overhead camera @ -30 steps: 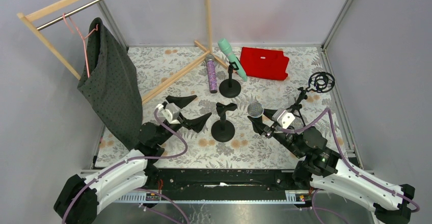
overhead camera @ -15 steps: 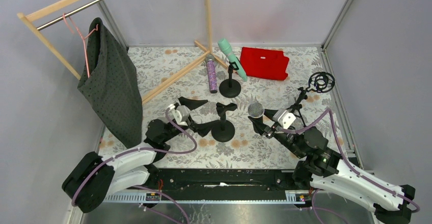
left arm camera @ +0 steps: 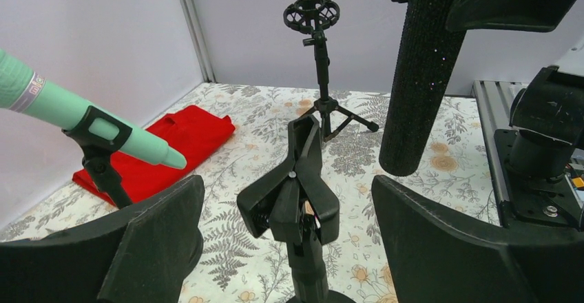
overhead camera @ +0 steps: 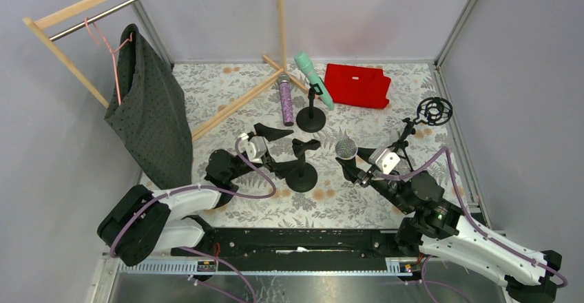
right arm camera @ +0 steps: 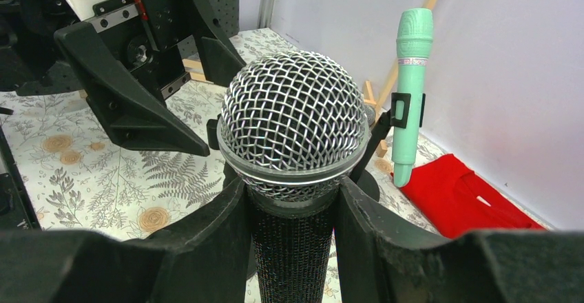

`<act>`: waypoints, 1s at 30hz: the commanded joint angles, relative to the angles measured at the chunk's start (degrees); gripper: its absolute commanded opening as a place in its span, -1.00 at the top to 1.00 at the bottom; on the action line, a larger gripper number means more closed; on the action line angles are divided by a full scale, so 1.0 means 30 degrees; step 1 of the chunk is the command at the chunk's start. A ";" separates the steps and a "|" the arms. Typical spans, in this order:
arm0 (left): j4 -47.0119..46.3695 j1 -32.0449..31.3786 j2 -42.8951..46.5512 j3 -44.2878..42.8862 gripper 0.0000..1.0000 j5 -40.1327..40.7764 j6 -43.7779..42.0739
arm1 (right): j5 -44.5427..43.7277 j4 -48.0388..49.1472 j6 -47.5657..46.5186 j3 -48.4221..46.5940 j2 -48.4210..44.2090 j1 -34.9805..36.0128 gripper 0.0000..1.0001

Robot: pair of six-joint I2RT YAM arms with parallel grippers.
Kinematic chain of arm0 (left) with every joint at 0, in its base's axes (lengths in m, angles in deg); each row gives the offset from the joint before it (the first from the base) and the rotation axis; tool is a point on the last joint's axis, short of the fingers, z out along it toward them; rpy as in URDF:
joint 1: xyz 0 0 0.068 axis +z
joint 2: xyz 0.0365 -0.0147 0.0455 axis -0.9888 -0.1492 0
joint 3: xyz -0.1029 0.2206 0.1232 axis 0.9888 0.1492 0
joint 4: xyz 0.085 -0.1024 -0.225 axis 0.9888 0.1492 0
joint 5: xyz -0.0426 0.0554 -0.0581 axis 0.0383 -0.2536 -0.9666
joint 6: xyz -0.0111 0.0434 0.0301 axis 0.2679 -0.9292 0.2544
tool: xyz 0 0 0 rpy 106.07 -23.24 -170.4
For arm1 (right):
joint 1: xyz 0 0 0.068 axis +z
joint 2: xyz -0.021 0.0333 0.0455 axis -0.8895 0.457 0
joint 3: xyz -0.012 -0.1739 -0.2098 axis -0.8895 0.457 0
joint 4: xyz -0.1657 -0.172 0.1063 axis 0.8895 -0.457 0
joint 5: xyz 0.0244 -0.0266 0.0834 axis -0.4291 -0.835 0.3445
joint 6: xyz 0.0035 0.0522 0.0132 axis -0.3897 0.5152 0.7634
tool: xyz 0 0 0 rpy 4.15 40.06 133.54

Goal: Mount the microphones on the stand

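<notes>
My right gripper [overhead camera: 359, 166] is shut on the black microphone [overhead camera: 345, 149], silver mesh head up, just right of the empty clip stand [overhead camera: 303, 169]. In the right wrist view my fingers [right arm camera: 206, 241] clamp its body below the head [right arm camera: 293, 127]. My left gripper [overhead camera: 281, 153] is open, its jaws on either side of that stand's clip [left arm camera: 297, 191] without touching it; the black microphone's body [left arm camera: 420, 76] hangs beyond. The mint-green microphone [overhead camera: 313, 79] sits clipped in the back stand [overhead camera: 311, 118]. The purple microphone [overhead camera: 286, 102] lies on the table to its left.
A tripod stand with a ring mount [overhead camera: 434, 110] stands at the right. A red cloth [overhead camera: 358, 85] lies at the back. A wooden clothes rack [overhead camera: 234, 103] with a dark garment on a hanger [overhead camera: 151, 117] fills the left.
My left arm has swung right and forward, bringing its open jaws around the middle stand's clip. The right arm and black microphone have not moved.
</notes>
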 commanded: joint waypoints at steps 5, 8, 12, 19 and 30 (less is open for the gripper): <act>-0.0377 0.0019 -0.0540 -0.1055 -0.53 -0.1333 -0.0628 | 0.0175 0.1000 -0.0185 -0.1201 0.0156 0.0094 1.00; -0.0308 0.0019 -0.0677 -0.1045 -0.41 -0.1557 -0.0681 | 0.0199 0.1081 -0.0145 -0.1150 0.0188 0.0086 1.00; 0.0012 0.0019 -0.0976 -0.1202 -0.40 -0.1613 -0.0803 | 0.0262 0.1064 -0.0045 -0.1109 0.0151 0.0094 1.00; 0.0202 0.0019 -0.1427 -0.1397 -0.12 -0.1905 -0.0807 | 0.0100 0.1022 -0.0063 -0.1038 -0.0006 0.0079 1.00; 0.1208 0.0019 -0.1054 -0.1440 0.14 -0.2023 -0.0950 | -0.1163 0.4374 -0.0593 -0.0645 0.1272 0.0093 1.00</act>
